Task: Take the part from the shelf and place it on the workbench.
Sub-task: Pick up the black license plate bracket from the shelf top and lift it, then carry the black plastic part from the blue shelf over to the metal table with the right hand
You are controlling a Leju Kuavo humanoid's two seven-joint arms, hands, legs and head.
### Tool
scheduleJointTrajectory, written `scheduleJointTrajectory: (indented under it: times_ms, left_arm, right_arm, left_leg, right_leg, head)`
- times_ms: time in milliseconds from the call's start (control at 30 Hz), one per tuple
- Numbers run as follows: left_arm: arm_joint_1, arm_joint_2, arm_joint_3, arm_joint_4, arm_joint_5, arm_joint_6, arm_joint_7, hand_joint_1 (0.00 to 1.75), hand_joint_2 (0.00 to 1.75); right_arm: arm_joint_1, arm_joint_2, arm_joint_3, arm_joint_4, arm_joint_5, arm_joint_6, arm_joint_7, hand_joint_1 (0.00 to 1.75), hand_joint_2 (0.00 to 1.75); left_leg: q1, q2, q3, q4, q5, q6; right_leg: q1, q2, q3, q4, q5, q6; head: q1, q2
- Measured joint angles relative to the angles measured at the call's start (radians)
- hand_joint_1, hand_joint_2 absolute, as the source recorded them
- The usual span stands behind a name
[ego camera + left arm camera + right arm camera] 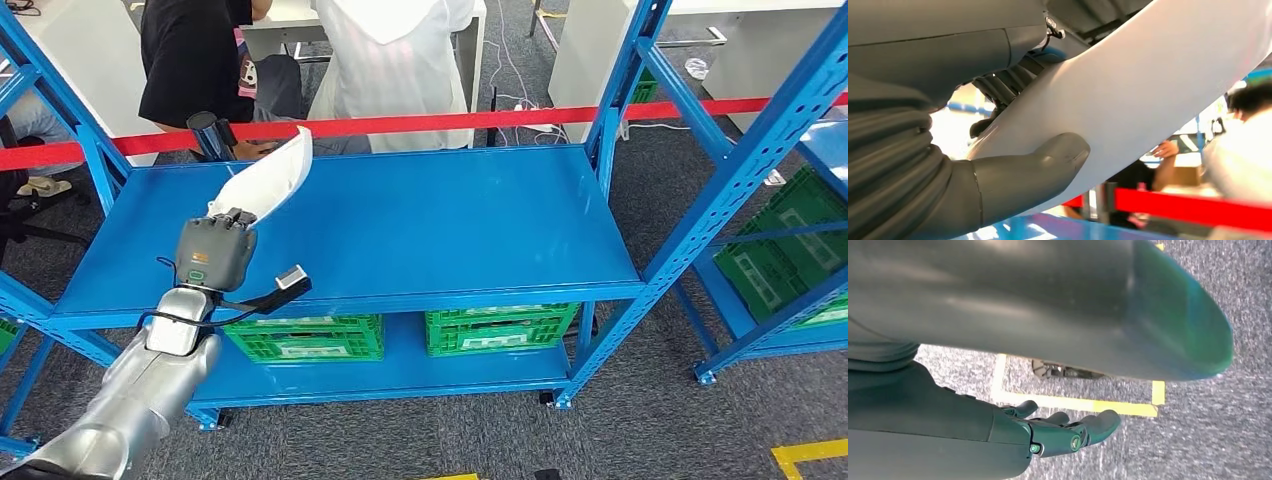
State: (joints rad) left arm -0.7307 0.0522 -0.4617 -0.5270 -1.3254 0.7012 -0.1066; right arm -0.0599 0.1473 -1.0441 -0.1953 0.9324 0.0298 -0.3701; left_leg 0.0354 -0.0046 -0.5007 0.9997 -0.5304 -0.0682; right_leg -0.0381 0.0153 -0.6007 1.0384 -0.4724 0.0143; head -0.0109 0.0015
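Part is grasped by the left hand above the near-left tabletop, not yet set down; right hand hangs released.

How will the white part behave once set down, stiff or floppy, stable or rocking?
Probably stiff: the white part keeps its curved shape standing out of the left hand. Its surface looks glossy, so possibly slippery. Being curved, it may rock on the blue shelf.
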Motion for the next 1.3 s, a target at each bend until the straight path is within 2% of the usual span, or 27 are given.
scheduleJointTrajectory:
  times_ms: [67, 167, 233, 333, 433, 533, 700, 900, 1000, 1067, 1133, 1200, 1233, 1267, 1300]
  left_arm:
    - [0.015, -0.029, 0.078, -0.029, 0.071, 0.0, -0.112, 1.75, 1.75]
    - [0.037, -0.074, 0.182, -0.049, 0.253, -0.029, -0.339, 1.75, 1.75]
    - [0.064, -0.097, 0.229, -0.079, 0.409, -0.108, -0.461, 1.75, 1.75]
    - [0.147, -0.108, 0.249, -0.201, 0.634, -0.276, -0.547, 1.75, 1.75]
    - [0.259, -0.098, 0.239, -0.386, 0.827, -0.441, -0.566, 1.75, 1.75]
    - [0.35, -0.077, 0.218, -0.55, 0.947, -0.588, -0.553, 1.75, 1.75]
    - [0.449, -0.052, 0.179, -0.749, 1.073, -0.749, -0.545, 1.75, 1.75]
    - [0.513, -0.035, 0.151, -0.886, 1.093, -0.763, -0.545, 1.75, 1.75]
    - [0.529, -0.028, 0.146, -0.919, 1.09, -0.752, -0.548, 1.75, 1.75]
    - [0.544, -0.026, 0.145, -0.939, 1.085, -0.738, -0.553, 1.75, 1.75]
    - [0.567, -0.026, 0.146, -0.962, 1.08, -0.721, -0.555, 1.75, 1.75]
    - [0.595, -0.026, 0.147, -0.982, 1.077, -0.711, -0.556, 1.75, 1.75]
    - [0.607, -0.026, 0.147, -0.99, 1.075, -0.709, -0.556, 1.75, 1.75]
    - [0.618, -0.026, 0.147, -0.996, 1.073, -0.708, -0.556, 1.75, 1.75]
    - [0.625, -0.026, 0.147, -1.002, 1.072, -0.708, -0.556, 1.75, 1.75]
  right_arm:
    - [-0.001, 0.004, -0.006, 0.0, -0.002, 0.001, 0.004, 0.0, 0.0]
    - [-0.001, 0.008, -0.011, 0.0, -0.003, 0.002, 0.005, 0.0, 0.0]
    - [-0.001, 0.009, -0.012, 0.0, 0.002, 0.005, 0.005, 0.0, 0.0]
    - [-0.001, 0.01, -0.012, 0.0, 0.016, 0.012, 0.005, 0.0, 0.0]
    - [0.002, 0.01, -0.012, 0.0, 0.03, 0.019, 0.004, 0.0, 0.0]
    - [0.004, 0.01, -0.012, 0.0, 0.041, 0.024, 0.004, 0.0, 0.0]
    - [0.003, 0.009, -0.012, 0.0, 0.051, 0.03, 0.004, 0.0, 0.0]
    - [0.003, 0.009, -0.012, 0.0, 0.063, 0.03, 0.004, 0.0, 0.0]
    - [0.003, 0.009, -0.012, 0.0, 0.067, 0.028, 0.005, 0.0, 0.0]
    - [0.002, 0.007, -0.01, 0.0, 0.081, 0.027, 0.008, 0.0, 0.0]
    - [0.002, 0.001, -0.005, 0.0, 0.099, 0.027, 0.014, 0.0, 0.0]
    - [0.002, -0.005, -0.001, 0.0, 0.109, 0.027, 0.02, 0.0, 0.0]
    - [0.002, -0.008, 0.0, 0.0, 0.111, 0.027, 0.022, 0.0, 0.0]
    - [0.002, -0.01, 0.001, 0.0, 0.112, 0.027, 0.023, 0.0, 0.0]
    - [0.002, -0.012, 0.002, 0.0, 0.113, 0.027, 0.024, 0.0, 0.0]
  left_leg:
    - [0.0, 0.0, 0.0, 0.0, 0.0, 0.0]
    - [0.0, 0.0, 0.0, 0.0, 0.0, 0.001]
    - [0.0, 0.0, 0.0, 0.0, -0.001, 0.001]
    - [0.0, 0.001, 0.0, 0.0, -0.001, 0.001]
    - [0.0, 0.002, 0.0, 0.0, -0.002, 0.002]
    - [0.0, 0.001, -0.001, 0.0, -0.002, 0.003]
    - [-0.001, 0.001, -0.001, 0.001, -0.004, 0.005]
    - [-0.006, 0.001, -0.006, 0.011, -0.009, 0.016]
    - [-0.011, 0.0, -0.011, 0.019, -0.008, 0.029]
    - [-0.007, 0.003, -0.005, 0.006, 0.007, 0.044]
    - [-0.003, 0.009, 0.0, -0.012, 0.022, 0.058]
    - [-0.007, 0.013, -0.007, -0.012, 0.027, 0.063]
    - [-0.009, 0.014, -0.012, -0.008, 0.027, 0.063]
    - [-0.011, 0.015, -0.017, -0.003, 0.026, 0.063]
    - [-0.011, 0.014, -0.022, 0.004, 0.026, 0.063]
  right_leg:
    - [0.0, 0.0, 0.0, 0.0, 0.0, 0.0]
    - [0.0, 0.0, 0.0, 0.0, 0.0, 0.001]
    - [0.0, 0.0, 0.0, 0.0, 0.0, 0.001]
    - [0.0, 0.0, 0.0, 0.0, 0.0, 0.001]
    - [0.0, 0.001, 0.0, -0.001, -0.001, 0.002]
    - [0.0, 0.001, 0.0, -0.001, -0.002, 0.003]
    - [-0.003, 0.0, 0.001, -0.003, -0.002, 0.005]
    - [-0.01, 0.0, 0.003, -0.005, 0.0, 0.014]
    - [-0.014, 0.0, 0.004, -0.01, 0.006, 0.027]
    - [-0.015, -0.002, 0.005, -0.011, 0.005, 0.037]
    - [-0.012, -0.008, -0.019, 0.045, -0.04, 0.037]
    - [-0.006, -0.011, -0.074, 0.173, -0.107, 0.033]
    - [-0.004, -0.011, -0.097, 0.23, -0.126, 0.033]
    - [-0.002, -0.011, -0.107, 0.257, -0.127, 0.032]
    - [-0.001, -0.011, -0.098, 0.246, -0.109, 0.031]
  head:
    - [0.0, 0.0]
    - [0.0, 0.0]
    - [0.0, 0.0]
    - [0.0, 0.0]
    - [0.0, 0.0]
    - [0.0, 0.0]
    - [0.0, 0.0]
    - [-0.001, 0.0]
    - [-0.001, 0.0]
    - [0.001, 0.0]
    - [0.004, 0.0]
    - [0.007, 0.0]
    - [0.007, 0.0]
    - [0.007, 0.0]
    - [0.007, 0.0]
